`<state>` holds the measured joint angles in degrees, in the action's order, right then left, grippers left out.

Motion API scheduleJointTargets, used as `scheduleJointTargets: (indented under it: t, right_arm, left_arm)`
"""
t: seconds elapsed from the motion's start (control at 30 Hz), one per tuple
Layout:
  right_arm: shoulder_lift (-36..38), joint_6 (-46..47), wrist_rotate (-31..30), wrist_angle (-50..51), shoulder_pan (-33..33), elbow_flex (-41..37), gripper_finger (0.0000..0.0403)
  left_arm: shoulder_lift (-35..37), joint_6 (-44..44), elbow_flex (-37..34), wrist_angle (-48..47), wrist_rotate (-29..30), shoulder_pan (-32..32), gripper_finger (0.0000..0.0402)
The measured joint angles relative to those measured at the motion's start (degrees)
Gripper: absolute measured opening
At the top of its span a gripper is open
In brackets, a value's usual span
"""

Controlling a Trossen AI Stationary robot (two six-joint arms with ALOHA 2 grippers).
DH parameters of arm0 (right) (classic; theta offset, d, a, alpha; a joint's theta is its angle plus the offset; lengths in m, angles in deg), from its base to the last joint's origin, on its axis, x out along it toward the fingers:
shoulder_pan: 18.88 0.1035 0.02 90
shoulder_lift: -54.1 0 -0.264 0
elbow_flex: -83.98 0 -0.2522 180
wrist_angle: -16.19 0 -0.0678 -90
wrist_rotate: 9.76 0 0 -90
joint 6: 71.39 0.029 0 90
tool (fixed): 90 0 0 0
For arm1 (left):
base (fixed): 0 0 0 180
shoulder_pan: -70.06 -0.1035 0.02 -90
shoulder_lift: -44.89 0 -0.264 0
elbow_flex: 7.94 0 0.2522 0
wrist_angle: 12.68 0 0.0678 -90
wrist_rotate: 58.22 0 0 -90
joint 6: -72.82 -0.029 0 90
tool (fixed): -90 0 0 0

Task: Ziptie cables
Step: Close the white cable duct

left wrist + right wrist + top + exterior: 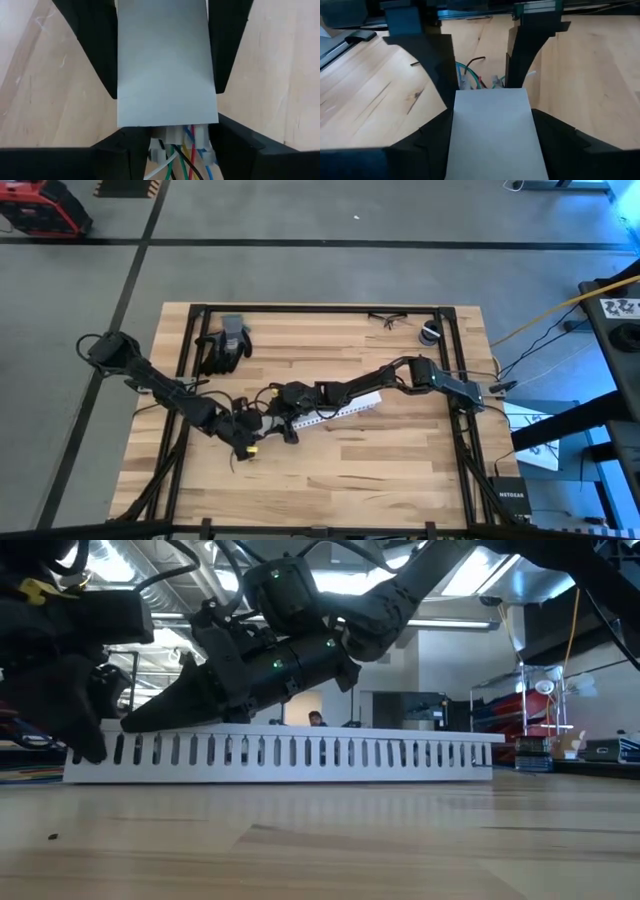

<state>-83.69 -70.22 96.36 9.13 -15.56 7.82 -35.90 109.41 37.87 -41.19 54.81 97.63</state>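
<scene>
A long white slotted channel [340,410] [300,755] lies across the table's middle, level on the wood. Thin coloured cables with white plugs [182,150] [477,80] come out of its left end. My left gripper [262,424] [85,735] is shut on that end, reaching in from the table's left. My right gripper [279,403] [165,715] comes from the right, slants down, and is shut on the channel close to the same end. Most of the cables are hidden by the channel and the grippers. My left gripper pinches the channel's two long sides at its left end [150,112] between its two fingers [95,55]. The fingers lie along the channel and slant down from the table's left. The channel lies level, its lower edge [300,780] on the table. My right gripper pinches the channel's two long sides near that same end [490,102] between its two fingers [432,75]. The fingers run along the channel, slanting down from the table's right. The cables show just beyond the channel's end.
A pair of dark gloves [225,342] lies at the far left of the table. Glasses [386,320] and a small round thing [430,333] lie at the far right. A black frame [320,309] runs round the table's edges. A person shows far back in the room [316,718].
</scene>
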Motion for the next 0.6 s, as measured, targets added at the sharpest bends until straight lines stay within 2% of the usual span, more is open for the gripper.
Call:
scheduleJointTargets:
  t: [0.2, 0.33, 0.47, 0.6]
  right_arm:
    - [0.03, 0.07, -0.73, 1.14, -0.14, 0.19, 0.0234]
    - [-0.06, -0.38, -1.69, 0.65, -0.12, 0.51, 0.0234]
    - [-0.08, -1.17, -1.59, 1.13, -0.13, 0.56, 0.0234]
    - [-0.1, -1.61, -1.46, 1.2, -0.31, 0.47, 0.0234]
  left_arm:
    - [-0.09, -0.94, 0.73, -1.82, -1.79, -0.57, 0.0233]
    - [0.54, 0.28, 5.58, -12.55, -3.82, -0.37, 0.0264]
    - [2.48, 3.55, 10.1, -23.45, -3.17, 0.93, 0.0267]
    - [3.87, 6.95, 10.6, -27.71, -0.95, 3.53, 0.0256]
